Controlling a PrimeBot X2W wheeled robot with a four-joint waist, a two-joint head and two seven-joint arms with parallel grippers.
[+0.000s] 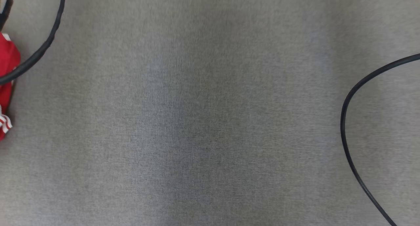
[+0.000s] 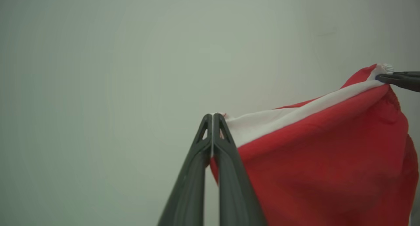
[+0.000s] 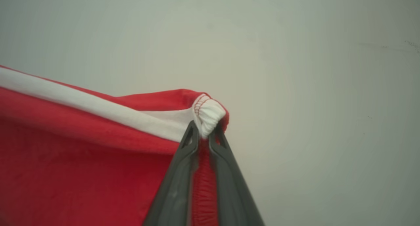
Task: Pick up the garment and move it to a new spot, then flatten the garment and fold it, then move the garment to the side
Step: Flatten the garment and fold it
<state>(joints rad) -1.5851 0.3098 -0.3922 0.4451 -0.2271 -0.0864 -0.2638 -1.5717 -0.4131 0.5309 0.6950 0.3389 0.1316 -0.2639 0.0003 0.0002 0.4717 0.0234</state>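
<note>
While holding the garment point(image 2: 311, 167) aloft, grips it at two points on its white band point(image 2: 288, 119). Left wrist view: records left gripper point(image 2: 212, 116) at lower centre, fingers pressed flat together on one end of the band, a scrap of white cloth peeking past the tips. Right wrist view: records right gripper point(image 3: 203, 131) likewise clamped, pinching the gathered opposite end, with bunched white cloth above the tips and a red seam between the fingers. Judged reason for the two-point hold: stretches the band into a line and lets the red body hang open below, ready for laying out flat at a new spot; flattening and folding judged not yet begun. Differences between views: from the left wrist, takes in both holds at once, with the right gripper's tips entering at the upper right edge, hence gives the span of the band. From the right wrist, adds stitch detail at the pinch. From the head view, finds the held garment out of sight and another garment as a red sliver at the far left edge, crossed by a dark cable point(image 1: 49, 39), with a second cable point(image 1: 344, 121) at right and grey surface point(image 1: 210, 121) between; cannot tell height above that surface.
</note>
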